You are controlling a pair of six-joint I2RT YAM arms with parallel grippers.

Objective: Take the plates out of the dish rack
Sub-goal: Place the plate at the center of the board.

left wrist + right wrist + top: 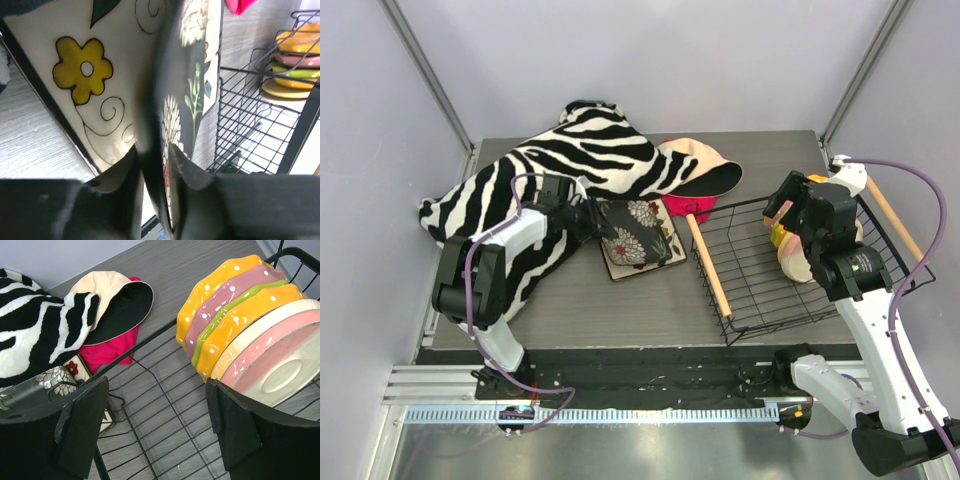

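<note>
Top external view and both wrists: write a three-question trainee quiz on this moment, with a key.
1. True or false: the dark square plate stands inside the dish rack.
2. Which pincer is open beside the round plates? A) left B) right
3. Fill in: on the table, the dark square plate overlaps a second square plate, coloured ___ with flowers.
Key: 1 false; 2 B, the right pincer; 3 cream.
</note>
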